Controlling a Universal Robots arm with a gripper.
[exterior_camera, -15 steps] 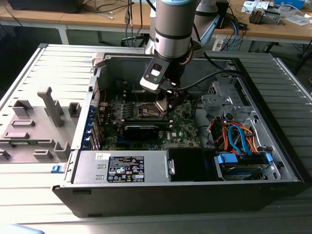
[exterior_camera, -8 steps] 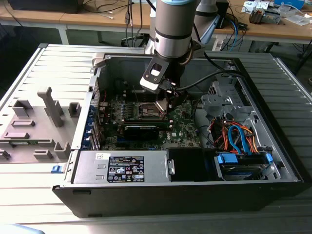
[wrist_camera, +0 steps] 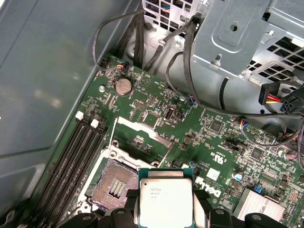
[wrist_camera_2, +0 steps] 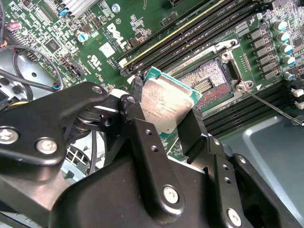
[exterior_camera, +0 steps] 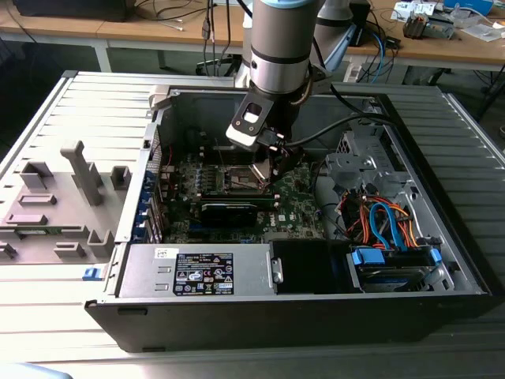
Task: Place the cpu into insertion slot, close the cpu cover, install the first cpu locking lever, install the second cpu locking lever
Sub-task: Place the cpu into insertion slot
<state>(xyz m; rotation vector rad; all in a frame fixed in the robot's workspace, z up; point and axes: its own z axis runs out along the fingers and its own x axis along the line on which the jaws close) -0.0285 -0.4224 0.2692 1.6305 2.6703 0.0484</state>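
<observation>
- A single robot arm reaches into an opened black tower computer case [exterior_camera: 237,324] lying on its side, with its black two-finger gripper [exterior_camera: 264,170] poised over the green motherboard [exterior_camera: 296,193].
- The jaws are part open on the cpu [wrist_camera_2: 166,102], a small flat square chip with a silver-grey metal top and a green rim. One finger presses each of two opposite edges, and the metal top faces up toward both wrist cameras.
- The chip is held clear of the board and is not yet seated. In the first wrist view the cpu [wrist_camera: 165,202] sits between the gripper [wrist_camera: 165,216] fingers, just beside the socket rather than squarely over it.
- The insertion slot [wrist_camera: 116,183], a small dark square socket with a silvery metal border, lies bare with its contact field exposed. It sits between the held chip and the long narrow black memory slots [wrist_camera: 71,161], so the socket is offset from the jaws toward those slots.
- In the second wrist view the insertion slot [wrist_camera_2: 209,80] shows past one corner of the chip, near it but not covered by it.
- The cpu cover [wrist_camera: 142,129], a thin silvery metal frame plate, appears to be swung open at the socket's far edge, leaving the opening unobstructed.
</observation>
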